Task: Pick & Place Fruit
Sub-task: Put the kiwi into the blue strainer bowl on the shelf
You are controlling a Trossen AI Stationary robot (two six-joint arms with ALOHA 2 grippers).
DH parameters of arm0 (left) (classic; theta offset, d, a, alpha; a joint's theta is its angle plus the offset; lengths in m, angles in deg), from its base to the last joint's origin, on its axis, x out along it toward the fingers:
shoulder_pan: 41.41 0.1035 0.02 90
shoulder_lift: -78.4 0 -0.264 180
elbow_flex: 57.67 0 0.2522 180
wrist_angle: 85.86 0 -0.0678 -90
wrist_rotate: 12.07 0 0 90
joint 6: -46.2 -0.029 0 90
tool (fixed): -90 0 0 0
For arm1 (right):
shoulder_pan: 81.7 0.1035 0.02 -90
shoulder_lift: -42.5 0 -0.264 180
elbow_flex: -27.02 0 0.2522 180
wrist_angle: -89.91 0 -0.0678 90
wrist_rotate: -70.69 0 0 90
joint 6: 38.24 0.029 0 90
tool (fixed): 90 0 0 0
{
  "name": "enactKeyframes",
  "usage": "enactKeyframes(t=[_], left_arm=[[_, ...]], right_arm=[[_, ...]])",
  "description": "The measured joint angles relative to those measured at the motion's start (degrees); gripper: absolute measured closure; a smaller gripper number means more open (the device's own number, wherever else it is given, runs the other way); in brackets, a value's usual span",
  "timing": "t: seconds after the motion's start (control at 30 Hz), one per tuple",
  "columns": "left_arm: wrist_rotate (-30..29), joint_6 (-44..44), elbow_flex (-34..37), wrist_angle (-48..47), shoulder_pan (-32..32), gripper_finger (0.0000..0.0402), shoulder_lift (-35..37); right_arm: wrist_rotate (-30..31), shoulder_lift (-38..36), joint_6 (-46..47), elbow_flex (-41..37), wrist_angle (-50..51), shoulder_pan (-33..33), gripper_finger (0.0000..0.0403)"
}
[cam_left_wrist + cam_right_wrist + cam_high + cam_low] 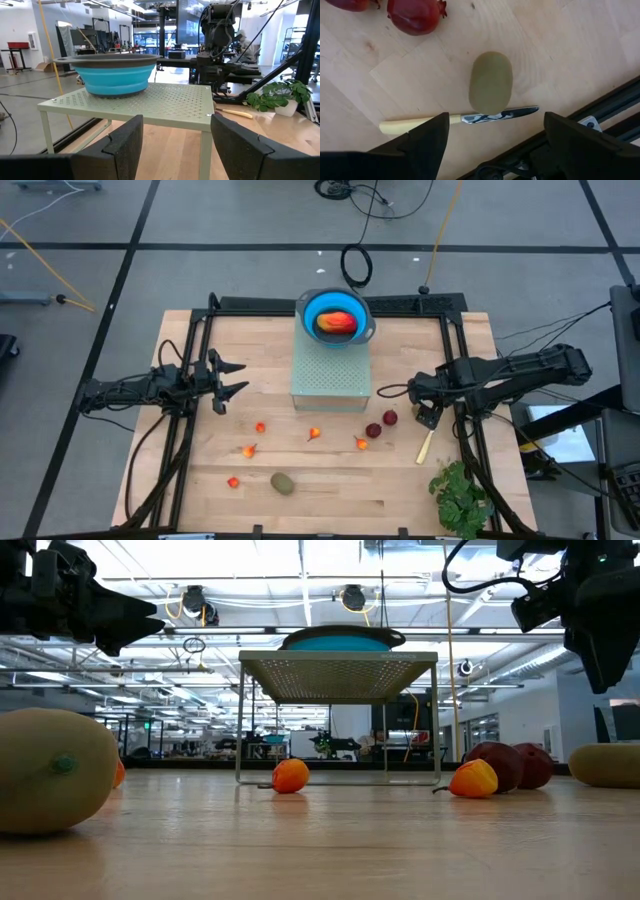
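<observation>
In the high view a blue bowl (337,319) sits at the top centre of the frame on a pale green perforated stand (331,376), and a larger orange-red oblong fruit (337,322) lies inside it. Below the stand, tiny orange-red pieces are scattered across the wooden table (200,490): one (260,427) at centre left, one (249,450) just below it, one (233,481) lower left, one (314,433) at centre, and one (361,443) right of centre. Two dark red round fruits (381,424) lie side by side just right of that last piece. A brownish-green oval fruit (283,482) rests at lower centre.

The right gripper (428,414) hovers at centre right, above the yellow-handled knife (425,446). In the right wrist view its fingers (415,145) stand wide apart and hold nothing; between them, on the table below, a second brownish-green oval (491,83) lies touching the knife's blade. A leafy green bunch (462,498) lies at the lower right of the high view.

The left gripper (230,380) waits at centre left, well apart from the fruit, its fingers (120,145) parted and empty, facing the stand.
</observation>
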Motion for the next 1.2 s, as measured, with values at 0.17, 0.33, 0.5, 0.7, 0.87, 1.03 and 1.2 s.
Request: enactKeyframes(t=[0.17, 0.33, 0.5, 0.7, 0.87, 1.03, 1.2], left_arm=[[0.00, -0.02, 0.02, -0.02, 0.01, 0.0167, 0.00], [0.00, -0.02, 0.02, -0.02, 0.00, 0.0167, 0.02], [0.00, -0.02, 0.01, -0.02, 0.02, 0.0167, 0.01], [0.00, -0.02, 0.00, -0.02, 0.00, 0.0167, 0.00], [0.00, -0.02, 0.00, -0.02, 0.01, 0.0167, 0.01], [0.00, -0.02, 0.02, -0.02, 0.02, 0.0167, 0.00], [0.00, -0.02, 0.01, -0.02, 0.02, 0.0167, 0.00]], right_arm=[[-0.07, 0.00, -1.45, 0.00, 0.00, 0.00, 0.0087], [-0.09, 0.00, -1.50, -0.02, -0.01, 0.00, 0.0088], [-1.66, 0.00, -2.13, -0.04, -0.03, 0.00, 0.0080], [-1.64, 0.00, -2.00, -0.04, -0.09, 0.00, 0.0047], [-1.64, -0.02, -1.89, -0.24, -0.18, 0.00, 0.0009], [-1.69, -0.02, -1.36, -2.36, -0.72, 0.00, 0.0008], [-1.67, -0.02, -0.63, -4.64, -0.59, 0.00, 0.0005]])
